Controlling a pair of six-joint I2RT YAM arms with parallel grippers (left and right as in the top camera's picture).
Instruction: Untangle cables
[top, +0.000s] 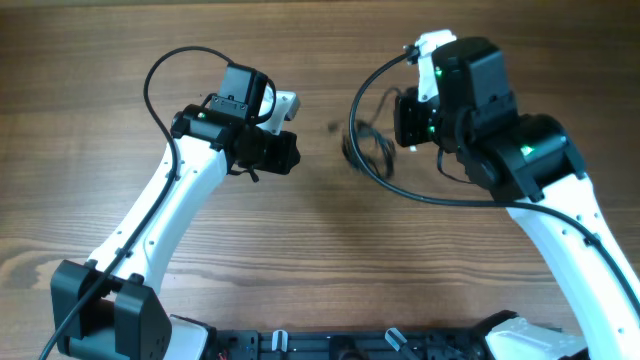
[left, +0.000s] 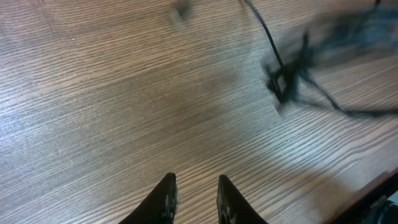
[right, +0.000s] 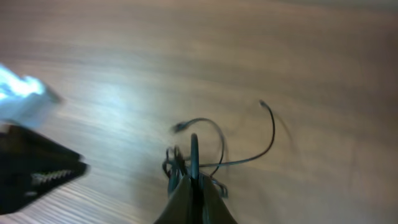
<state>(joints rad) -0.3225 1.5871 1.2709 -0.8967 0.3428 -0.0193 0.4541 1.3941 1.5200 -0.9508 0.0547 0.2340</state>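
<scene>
Right tool (top: 392, 128) first, from overhead: it sits in the right half with its nose turned to the middle, and the cables (top: 362, 148) hang right at its tip, a small dark tangle above the worktop (top: 320, 260). Left tool (top: 290, 152) faces that tangle from the other side, near but apart, with a strip of bare wood between them. The right arm's thicker arm cable (top: 430, 198) loops close round the tangle, so it's tight there. Everywhere else towards the edges is open wood.

Over to the left wrist. The left tool (left: 194, 200) shows its two fingers (left: 166, 200) at the bottom edge, parted by a narrow gap with nothing in it. Plain wood stretches ahead. The cables (left: 287, 78) are a blurred dark knot well ahead at upper right, with strands trailing off toward the right edge.

Now the right wrist. The right tool (right: 194, 180) has its fingers (right: 183, 200) pressed together, pinching a strand that stands straight up from the tips. The rest of the cables (right: 177, 163) bunch around those tips. One loose strand curves right and up to a tiny plug end (right: 262, 102), with bare wood all round it. The left tool (right: 37, 169) looms blurred at the left edge.
</scene>
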